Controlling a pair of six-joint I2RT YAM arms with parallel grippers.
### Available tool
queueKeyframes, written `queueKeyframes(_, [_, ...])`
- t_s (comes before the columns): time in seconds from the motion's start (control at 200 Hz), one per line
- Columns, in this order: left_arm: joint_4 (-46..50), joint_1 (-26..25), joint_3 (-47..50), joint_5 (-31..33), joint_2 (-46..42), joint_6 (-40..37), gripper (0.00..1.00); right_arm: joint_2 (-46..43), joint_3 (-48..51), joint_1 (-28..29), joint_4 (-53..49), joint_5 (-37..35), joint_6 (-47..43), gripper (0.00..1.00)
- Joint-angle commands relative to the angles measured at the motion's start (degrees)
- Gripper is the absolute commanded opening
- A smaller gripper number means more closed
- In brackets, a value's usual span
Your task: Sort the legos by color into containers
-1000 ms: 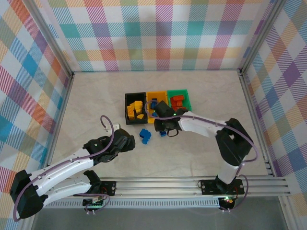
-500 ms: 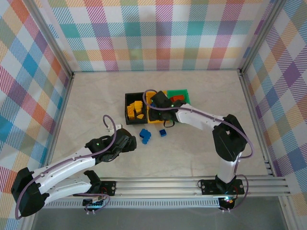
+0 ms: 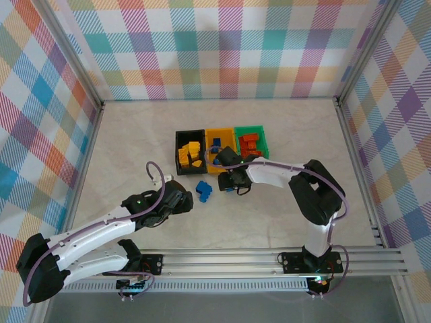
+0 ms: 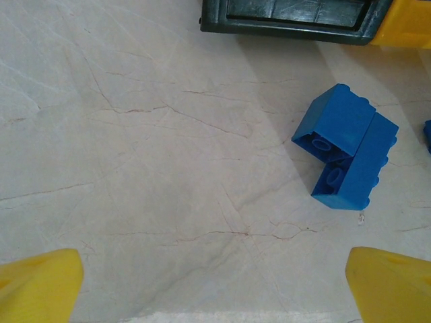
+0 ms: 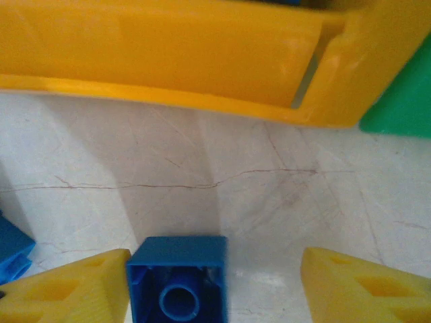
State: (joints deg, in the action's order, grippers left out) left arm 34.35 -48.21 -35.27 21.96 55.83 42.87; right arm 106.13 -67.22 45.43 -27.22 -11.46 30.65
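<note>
A small blue lego lies hollow side up on the table between the fingers of my open right gripper, close to its left finger. That gripper is just in front of the yellow-orange bin. Two joined blue legos lie ahead and right of my open, empty left gripper, which sits well above the table. The black bin holds yellow legos, the yellow-orange bin blue ones, and the green bin orange-red ones.
The three bins stand side by side at mid-table. The yellow-orange bin's front wall rises right ahead of the right gripper, with the green bin's corner to its right. The joined blue legos lie between the two grippers.
The right gripper swung up over the yellow-orange bin, then came back down in front of it around the small blue lego. The left gripper edged slightly toward the joined blue legos.
</note>
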Motion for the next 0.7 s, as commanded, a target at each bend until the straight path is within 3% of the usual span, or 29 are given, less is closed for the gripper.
queueKeyframes(0.0, [0.3, 0.5, 0.8, 0.3, 0.0, 0.5, 1.0, 1.2, -0.6, 1.2, -0.1, 0.4, -0.3, 0.6])
queueKeyframes(0.3, [0.1, 0.4, -0.1, 0.3, 0.8, -0.1, 1.0, -2.6, 0.7, 1.7, 2.4, 1.1, -0.4, 0.34])
queueKeyframes(0.51, [-0.1, 0.4, -1.0, 0.4, 1.4, -1.6, 1.0, -8.6, -4.6, 1.5, 2.8, -2.7, -2.5, 0.33])
queueKeyframes(0.695, [-1.3, 0.4, -0.5, -0.4, 1.5, -2.0, 1.0, -1.9, -14.6, -0.8, 0.4, -5.1, -2.7, 0.36])
